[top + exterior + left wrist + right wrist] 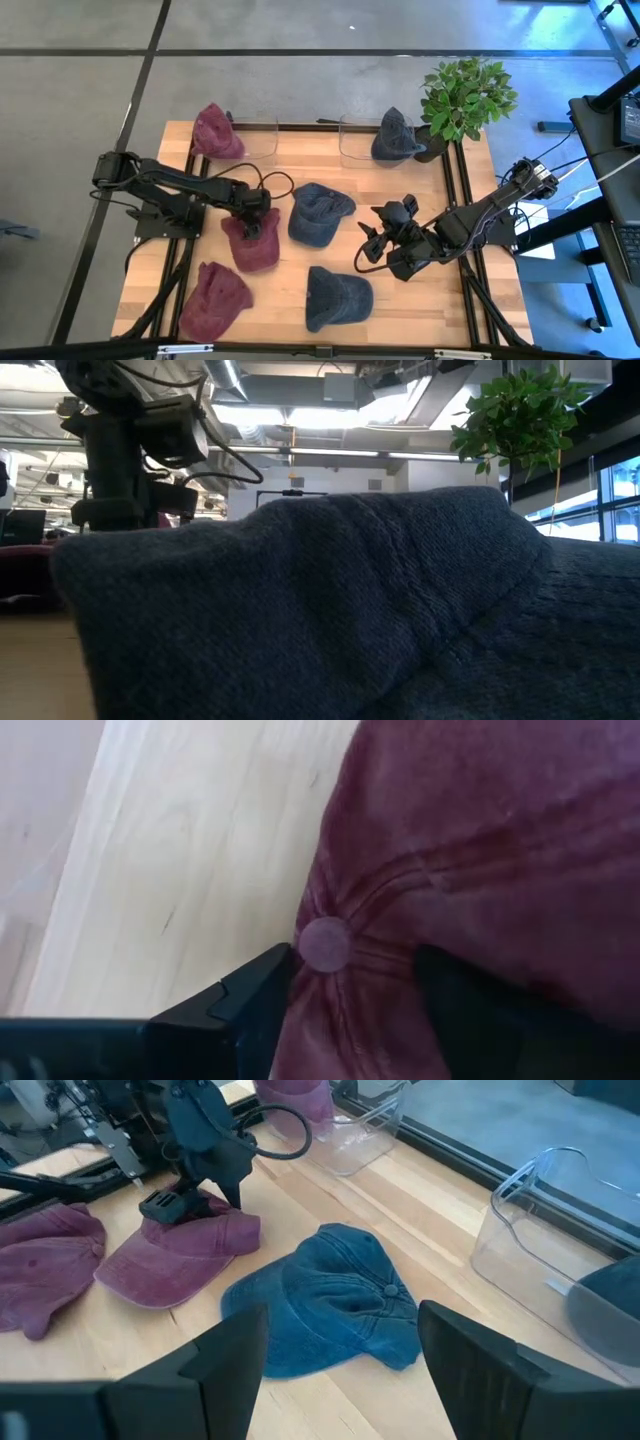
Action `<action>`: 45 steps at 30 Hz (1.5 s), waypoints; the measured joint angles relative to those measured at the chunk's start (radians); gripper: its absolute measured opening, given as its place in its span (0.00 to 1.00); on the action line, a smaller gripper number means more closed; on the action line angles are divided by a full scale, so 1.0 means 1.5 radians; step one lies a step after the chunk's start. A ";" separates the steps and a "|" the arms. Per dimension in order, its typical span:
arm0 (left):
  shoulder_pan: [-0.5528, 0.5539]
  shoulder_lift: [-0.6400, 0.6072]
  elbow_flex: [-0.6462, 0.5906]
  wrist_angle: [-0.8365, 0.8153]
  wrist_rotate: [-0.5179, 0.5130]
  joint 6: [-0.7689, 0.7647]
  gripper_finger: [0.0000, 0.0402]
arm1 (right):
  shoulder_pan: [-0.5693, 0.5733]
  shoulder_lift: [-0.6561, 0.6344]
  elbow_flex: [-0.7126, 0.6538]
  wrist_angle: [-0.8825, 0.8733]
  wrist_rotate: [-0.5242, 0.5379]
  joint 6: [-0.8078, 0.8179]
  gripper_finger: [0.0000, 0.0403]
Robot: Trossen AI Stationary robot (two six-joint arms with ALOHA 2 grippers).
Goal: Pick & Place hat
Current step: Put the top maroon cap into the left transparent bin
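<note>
Several caps lie on the wooden table. My left gripper point(250, 215) is down on a maroon cap point(252, 243) at the table's middle left. It is open, with one finger on each side of the cap's top button point(325, 942). The right wrist view shows the same gripper point(205, 1185) on that cap point(175, 1250). My right gripper point(372, 243) hovers open to the right of a blue denim cap point(318, 213), also seen as the blue cap point(330, 1300) resting flat on its brim and crown. My left gripper comes at the maroon cap's crown from above, pointing down. Its fingers point(255, 995) straddle the top button, and crown cloth point(370, 970) bulges up between them. The cap lies flat on the table. Whether the pads touch the cloth, I cannot tell.
A maroon cap point(214, 297) and a dark blue cap point(338, 296) lie near the front edge; the dark blue cap point(330, 610) fills the low view. At the far edge, a maroon cap point(215, 132) and a dark cap point(395, 135) sit by clear bins point(355, 140). A potted plant point(465, 95) stands at the far right.
</note>
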 joint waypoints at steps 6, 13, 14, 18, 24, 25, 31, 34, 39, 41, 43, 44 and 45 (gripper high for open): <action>0.001 0.002 -0.003 0.033 0.008 0.010 0.38 | 0.000 0.000 0.000 -0.017 0.000 0.006 0.64; 0.000 -0.015 -0.006 0.038 0.022 -0.009 0.11 | 0.000 0.000 0.000 -0.017 -0.005 0.007 0.64; 0.000 -0.018 -0.006 0.038 0.024 -0.018 0.07 | 0.000 0.000 0.000 -0.017 -0.005 0.007 0.64; 0.001 -0.043 -0.004 0.013 0.023 -0.068 0.04 | 0.000 0.000 0.000 -0.017 -0.010 0.007 0.64; 0.001 -0.100 0.052 -0.116 0.015 -0.115 0.02 | 0.000 0.000 0.000 -0.018 -0.019 0.006 0.64; 0.001 -0.107 0.064 -0.135 0.017 -0.127 0.02 | 0.000 0.000 0.000 -0.019 -0.019 0.005 0.64; 0.000 -0.157 0.159 -0.238 0.021 -0.198 0.02 | 0.000 -0.001 0.000 -0.019 -0.022 -0.001 0.64; 0.001 -0.180 0.215 -0.260 0.014 -0.228 0.02 | 0.000 -0.001 0.000 -0.019 -0.022 -0.014 0.64; 0.015 -0.210 0.309 -0.266 0.002 -0.277 0.02 | 0.000 -0.001 0.000 -0.019 -0.022 -0.020 0.64; 0.026 -0.219 0.347 -0.266 -0.012 -0.287 0.02 | 0.000 -0.001 0.000 -0.019 -0.022 -0.020 0.64; 0.043 -0.228 0.385 -0.265 -0.022 -0.292 0.02 | 0.000 -0.001 0.000 -0.019 -0.022 -0.021 0.64; 0.052 -0.233 0.405 -0.265 -0.026 -0.292 0.02 | 0.000 -0.001 0.000 -0.019 -0.022 -0.021 0.64; 0.064 -0.236 0.424 -0.265 -0.033 -0.292 0.02 | 0.000 -0.001 0.000 -0.019 -0.022 -0.021 0.64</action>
